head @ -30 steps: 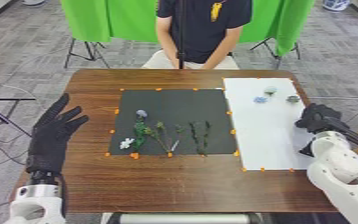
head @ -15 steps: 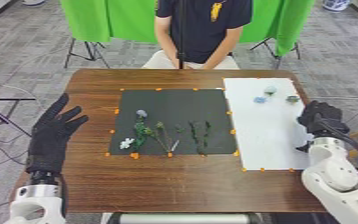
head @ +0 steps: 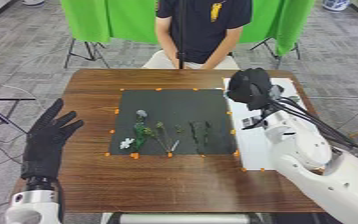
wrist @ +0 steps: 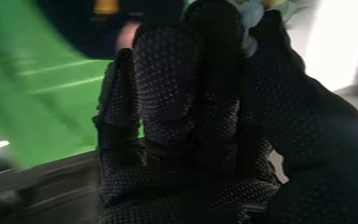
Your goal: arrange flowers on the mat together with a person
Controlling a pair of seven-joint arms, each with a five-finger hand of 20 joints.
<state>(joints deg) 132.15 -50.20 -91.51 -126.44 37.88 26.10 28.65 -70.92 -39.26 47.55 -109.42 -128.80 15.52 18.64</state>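
My right hand (head: 251, 89) is over the upper part of the white sheet (head: 257, 160), beside the dark mat's (head: 167, 102) far right corner. In the right wrist view, this hand (wrist: 180, 115) has bent fingers; a pale bluish thing (wrist: 249, 22) shows between fingertips and thumb tip, and I cannot tell if they touch. Past the thumb tip is a greenish bloom (wrist: 285, 8). On the mat lie a white flower (head: 127, 143), a grey-purple flower (head: 142, 114) and several green stems (head: 207, 132). My left hand (head: 47, 145) is open, left of the mat.
Orange tape pieces (head: 135, 155) mark the edges of mat and sheet. The brown table (head: 175, 187) extends around them. A green cloth (head: 95, 20) hangs behind the table's far side.
My right hand has moved from the sheet's right edge leftward and toward the far side, now covering part of the blooms' area. My left hand has shifted slightly leftward and nearer.
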